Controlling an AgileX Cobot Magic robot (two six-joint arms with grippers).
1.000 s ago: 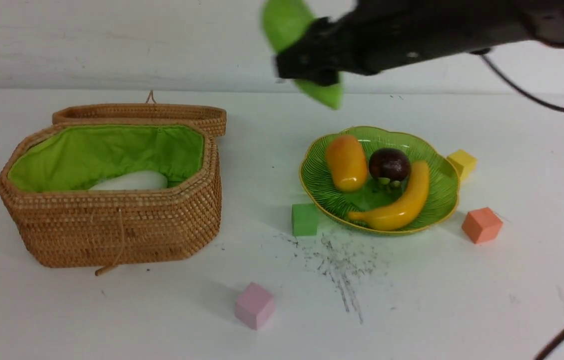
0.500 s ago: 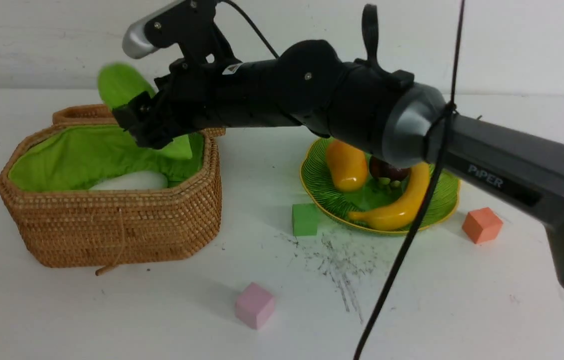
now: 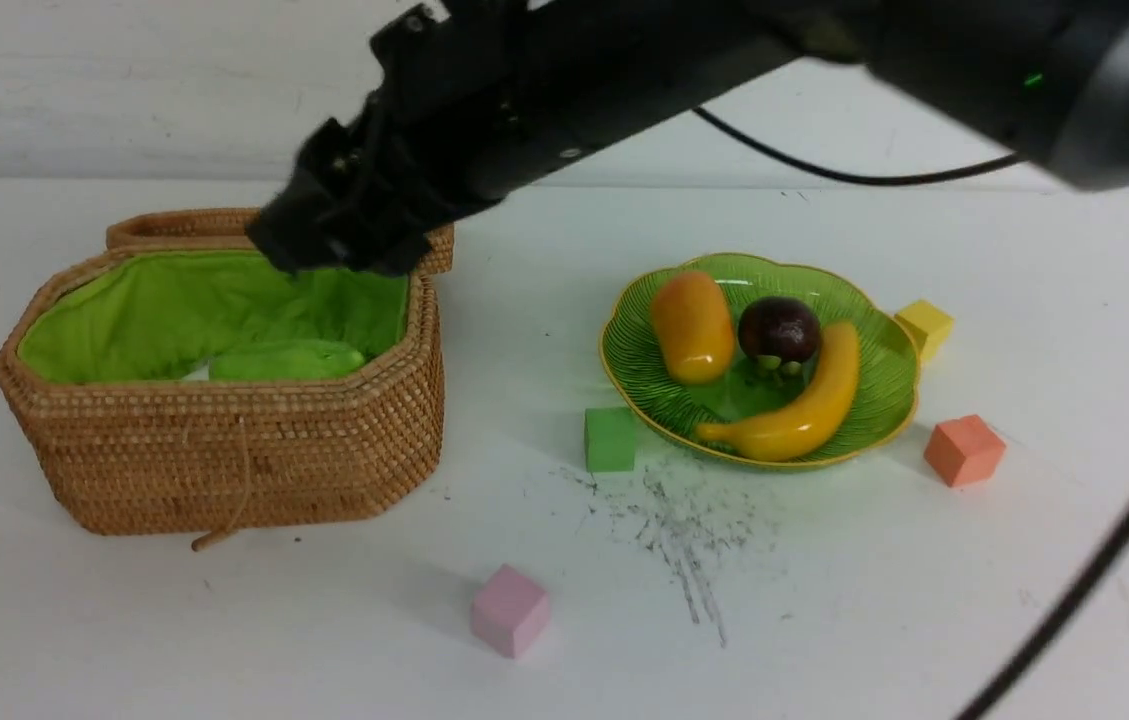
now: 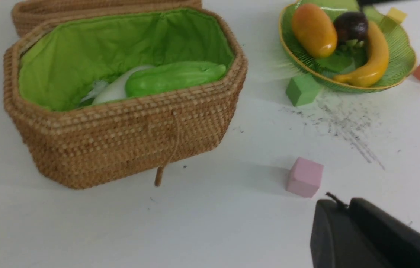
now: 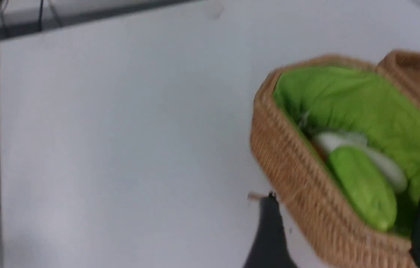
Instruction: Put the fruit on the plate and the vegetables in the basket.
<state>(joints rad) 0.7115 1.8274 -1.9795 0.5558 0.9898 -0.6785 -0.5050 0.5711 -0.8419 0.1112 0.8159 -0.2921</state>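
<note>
Front view: gourd (image 3: 286,359) below right hand (image 3: 339,235).

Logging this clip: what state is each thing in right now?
basket: lid open
gourd: lying in basket, released
radish: in basket, partly covered by gourd
plate: holds mango, mangosteen, banana
right gripper: open, empty, over basket
left gripper: shut

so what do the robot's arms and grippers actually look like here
The right arm is matte black with bulky rounded segments, a small green light near its upper end and thin black cables trailing off it. The right gripper is blocky and black, blurred. Of the left gripper only a smooth black casing shows.
</note>
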